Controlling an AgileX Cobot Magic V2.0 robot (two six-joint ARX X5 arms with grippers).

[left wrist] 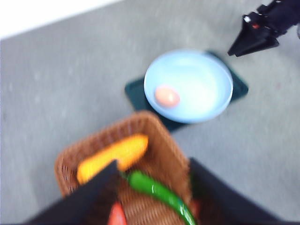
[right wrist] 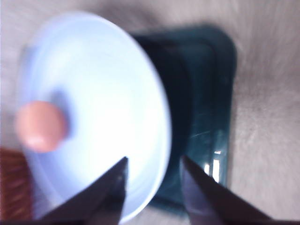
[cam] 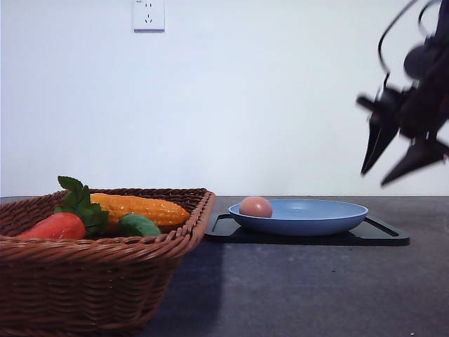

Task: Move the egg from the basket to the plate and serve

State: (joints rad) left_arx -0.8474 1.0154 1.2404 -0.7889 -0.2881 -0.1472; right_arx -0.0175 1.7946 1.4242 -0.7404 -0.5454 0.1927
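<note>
Egg [cam: 255, 206] already lying on the left part of the blue plate [cam: 330, 217], clear of the basket [cam: 105, 270]; transfer judged done, serving judged left to do. Plate resting on a flat black tray [cam: 382, 235], just right of the basket's right rim. Orange, red and green vegetables left in the basket, plus a leafy sprig.

Right gripper [cam: 403, 158] raised well above the table at the far right, fingers spread, nothing between them, tips slanted down and leftward toward the plate. In the right wrist view, right fingers [right wrist: 110, 192] parted over the plate's near rim, egg [right wrist: 41, 126] off toward the basket side — blurred, so exact offset hard to judge.

Left gripper [left wrist: 152, 183] poised over the basket, fingers apart and apparently empty, though soft focus there.

Deciding relation: plate and tray down and to the left of the right gripper, tray's long axis running left to right; right arm judged nearer to the tray's right end, basket standing between the left arm and the plate
</note>
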